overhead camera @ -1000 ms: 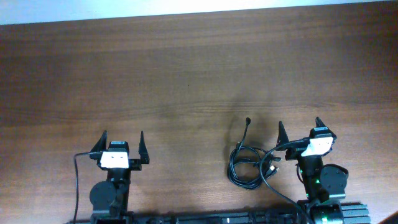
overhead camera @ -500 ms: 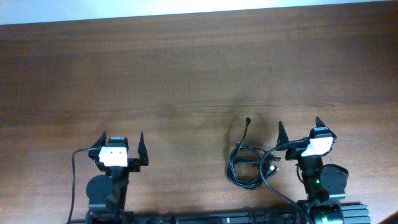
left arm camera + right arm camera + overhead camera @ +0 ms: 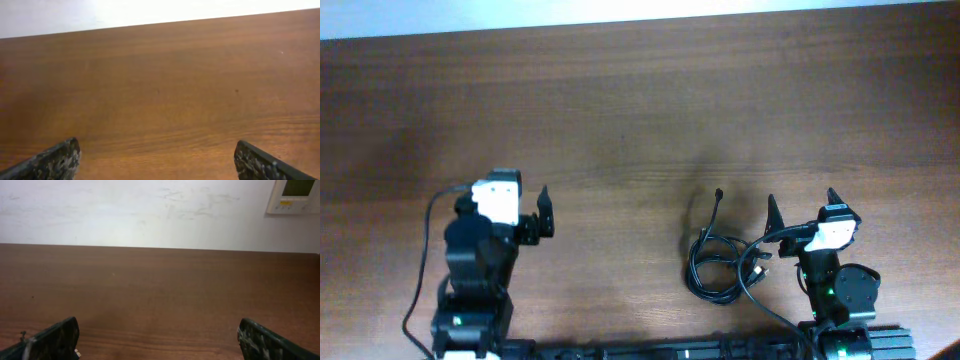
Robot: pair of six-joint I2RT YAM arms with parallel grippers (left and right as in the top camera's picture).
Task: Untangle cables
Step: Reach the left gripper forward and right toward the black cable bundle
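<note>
The cables [image 3: 713,266] lie as a small tangle of thin black loops on the wooden table, just left of my right arm. One strand runs up to a small plug [image 3: 718,193]. My right gripper [image 3: 803,206] is held above the table beside them, open and holding nothing; its wrist view shows bare wood between the fingers [image 3: 157,332] and a thin dark tip at the lower left edge [image 3: 22,335]. My left gripper [image 3: 510,195] is far to the left of the tangle, open and tilted down over bare wood [image 3: 157,152]. In the overhead view its camera hides one finger.
The right arm's thicker black wire [image 3: 752,288] curves past the tangle's right side. Another thick wire [image 3: 423,262] loops beside the left arm. The table's far edge [image 3: 640,22] meets a pale wall. A white wall panel [image 3: 295,195] shows in the right wrist view.
My left arm has risen and pushed forward, with its gripper tipping down toward the table. The right arm and the cables have not moved.
</note>
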